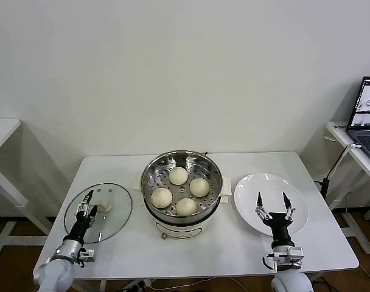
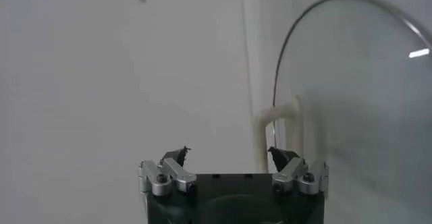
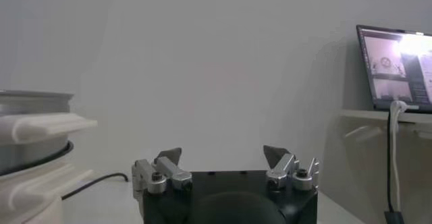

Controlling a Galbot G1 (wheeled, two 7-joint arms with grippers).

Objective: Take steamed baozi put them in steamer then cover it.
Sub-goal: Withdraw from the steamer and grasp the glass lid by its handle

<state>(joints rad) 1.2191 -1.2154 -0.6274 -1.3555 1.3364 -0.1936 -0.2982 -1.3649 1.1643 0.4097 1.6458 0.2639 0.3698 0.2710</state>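
Several cream-white baozi (image 1: 178, 176) lie on the perforated tray inside the shiny steel steamer (image 1: 154, 165), which stands uncovered on its cream base at the table's middle. The clear glass lid (image 1: 115, 216) lies flat on the table to the left, cream handle (image 1: 104, 207) up. My left gripper (image 1: 87, 203) is open over the lid's near-left part, just beside the handle (image 2: 278, 121), and holds nothing. My right gripper (image 1: 272, 204) is open and empty over the bare white plate (image 1: 297, 201) on the right. The steamer's rim and side handle show in the right wrist view (image 3: 40, 125).
A side desk with an open laptop (image 1: 366, 115) and a hanging cable (image 1: 337, 164) stands at the right. Another white table (image 1: 2, 131) is at the far left. The wall rises behind the white table (image 1: 233, 243).
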